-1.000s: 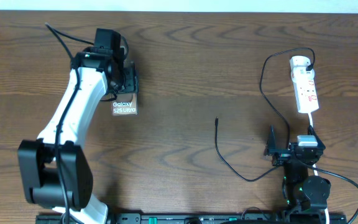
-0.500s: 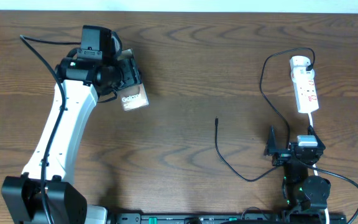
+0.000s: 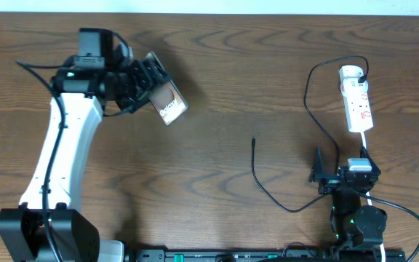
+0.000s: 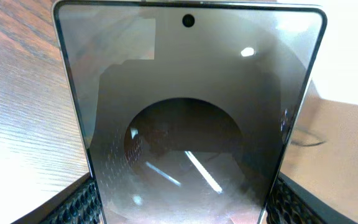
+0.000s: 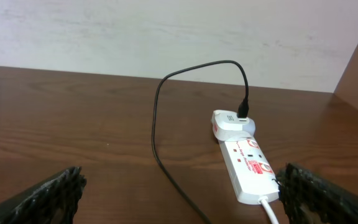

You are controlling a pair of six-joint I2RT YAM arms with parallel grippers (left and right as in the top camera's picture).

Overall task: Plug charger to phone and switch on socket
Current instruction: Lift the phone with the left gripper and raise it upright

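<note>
One second on, the left hand [image 3: 150, 89], clamped on the phone [image 3: 169, 106], has swung it toward the charger [image 3: 254, 143]; the right hand [image 5: 182, 185] gapes idle.

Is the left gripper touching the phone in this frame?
Touching. The left wrist view shows the phone wedged between the pads of the left gripper, its side edges against both.

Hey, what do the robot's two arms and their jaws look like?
The left arm has a long white shell between a boxy black base and a black wrist, with a thin black cable running along it. The right arm is mostly black, with a pale grey block on top and small green lights below. Both sets of jaws carry black pads with a dimpled texture.
</note>
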